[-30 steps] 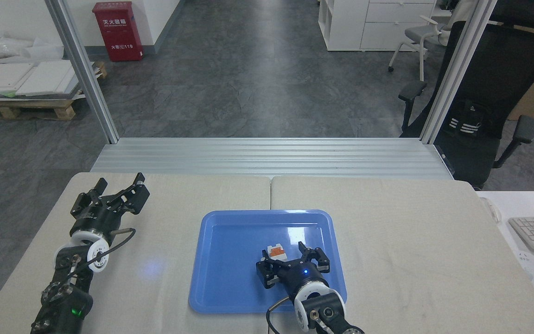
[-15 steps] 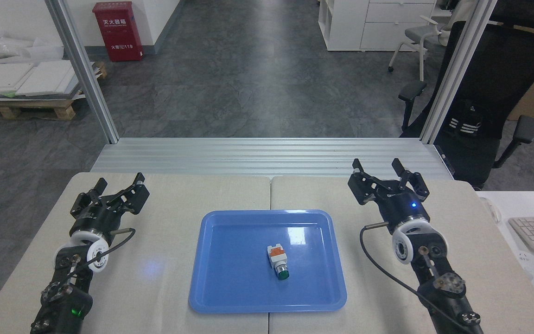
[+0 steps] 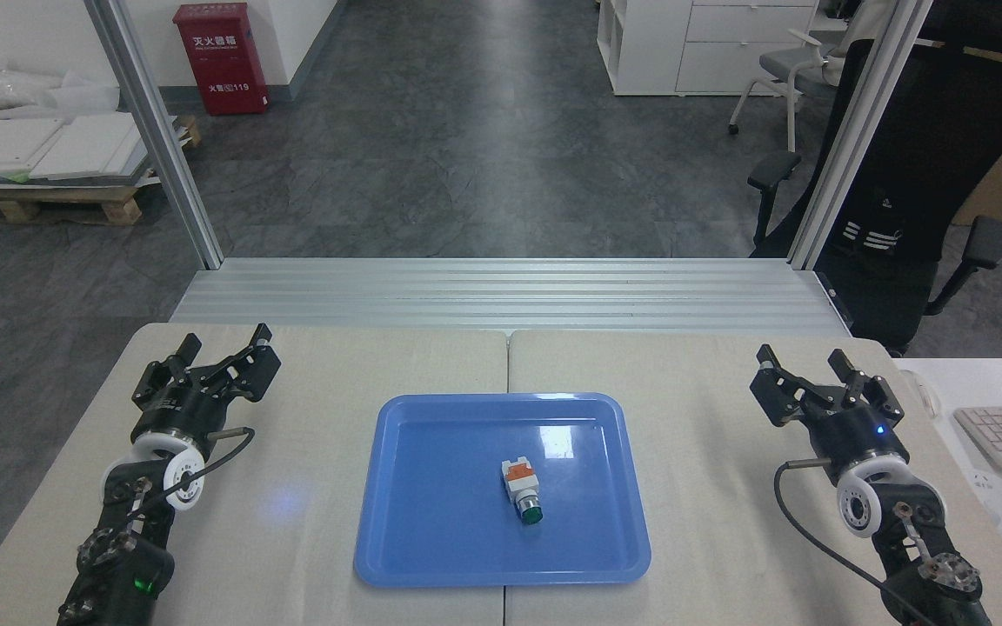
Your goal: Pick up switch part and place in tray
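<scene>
Two grippers are in view, one per arm. The fingers of the left gripper (image 3: 221,349) are spread apart and hold nothing; it sits over the bench (image 3: 310,513) well to the left of the tray (image 3: 431,487). The fingers of the right gripper (image 3: 823,369) are likewise spread wide with nothing between them, well to the right of the tray and near the bench's right edge.

There is one tray and one switch part (image 3: 520,489). The switch part lies inside the tray, a little right of the tray's middle, clear of every rim. Its long axis runs roughly from the tray's far side to its near side, tilted slightly: the white block with the orange piece points toward the far rim, and the green button end points toward the near rim and a touch to the right.

The tray sits at the bench's middle, its near rim close to the bench's front edge. Bare bench lies open on both sides of the tray, between it and each gripper.
</scene>
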Action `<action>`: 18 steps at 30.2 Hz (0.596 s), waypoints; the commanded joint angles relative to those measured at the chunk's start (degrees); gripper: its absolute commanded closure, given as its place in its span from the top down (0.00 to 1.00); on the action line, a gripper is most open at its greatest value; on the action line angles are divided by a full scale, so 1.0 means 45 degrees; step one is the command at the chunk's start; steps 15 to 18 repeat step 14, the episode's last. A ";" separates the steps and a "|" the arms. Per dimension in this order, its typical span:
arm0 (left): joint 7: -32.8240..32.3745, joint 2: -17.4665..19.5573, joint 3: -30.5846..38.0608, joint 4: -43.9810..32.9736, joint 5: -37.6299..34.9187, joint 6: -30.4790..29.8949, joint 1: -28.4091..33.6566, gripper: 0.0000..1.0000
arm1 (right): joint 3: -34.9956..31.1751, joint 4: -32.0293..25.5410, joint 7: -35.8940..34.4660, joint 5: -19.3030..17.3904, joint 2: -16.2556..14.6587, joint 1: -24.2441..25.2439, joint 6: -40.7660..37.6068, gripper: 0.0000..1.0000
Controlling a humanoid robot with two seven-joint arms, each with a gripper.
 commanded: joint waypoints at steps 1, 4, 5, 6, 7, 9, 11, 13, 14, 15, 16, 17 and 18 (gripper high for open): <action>0.0004 0.0011 0.0000 0.0007 -0.0005 -0.0002 0.0000 1.00 | 0.0327 0.0008 0.0345 0.0121 -0.0038 -0.0139 -0.0012 0.97; 0.0004 0.0011 0.0000 -0.0012 -0.0004 -0.0002 0.0000 1.00 | 0.0913 -0.0070 0.0542 0.0121 -0.0019 -0.0295 0.0046 0.97; 0.0004 -0.0008 0.0000 0.0007 0.0015 -0.0002 0.0000 1.00 | 0.1030 -0.0109 0.0542 0.0121 -0.0038 -0.0295 0.0047 0.97; 0.0004 -0.0008 0.0000 0.0007 -0.0004 -0.0002 0.0000 1.00 | 0.1051 -0.0129 0.0522 0.0121 -0.0019 -0.0276 0.0047 0.97; 0.0004 -0.0008 0.0000 0.0007 -0.0005 -0.0002 0.0000 1.00 | 0.1032 -0.0129 0.0522 0.0121 -0.0018 -0.0276 0.0066 0.98; 0.0004 -0.0008 0.0000 -0.0012 -0.0004 -0.0002 0.0000 1.00 | 0.0895 -0.0129 0.0483 0.0083 0.0060 -0.0295 0.0066 0.98; 0.0004 0.0011 0.0000 -0.0012 -0.0005 -0.0002 0.0000 1.00 | 0.0875 -0.0129 0.0444 -0.0054 0.0040 -0.0295 0.0027 0.99; 0.0004 0.0011 0.0000 -0.0012 -0.0005 -0.0002 0.0000 1.00 | 0.0856 -0.0148 0.0405 -0.0112 0.0079 -0.0276 -0.0031 0.99; 0.0004 -0.0008 0.0000 0.0007 0.0015 -0.0002 0.0000 1.00 | 0.0856 -0.0168 0.0347 -0.0113 0.0079 -0.0256 -0.0070 0.99; 0.0004 -0.0008 0.0000 0.0007 0.0015 -0.0002 0.0000 1.00 | 0.0856 -0.0168 0.0347 -0.0113 0.0079 -0.0256 -0.0070 0.99; 0.0004 -0.0008 0.0000 0.0007 0.0015 -0.0002 0.0000 1.00 | 0.0856 -0.0168 0.0347 -0.0113 0.0079 -0.0256 -0.0070 0.99; 0.0004 -0.0008 0.0000 0.0007 0.0015 -0.0002 0.0000 1.00 | 0.0856 -0.0168 0.0347 -0.0113 0.0079 -0.0256 -0.0070 0.99; 0.0004 -0.0008 0.0000 0.0007 0.0015 -0.0002 0.0000 1.00 | 0.0856 -0.0168 0.0347 -0.0113 0.0079 -0.0256 -0.0070 0.99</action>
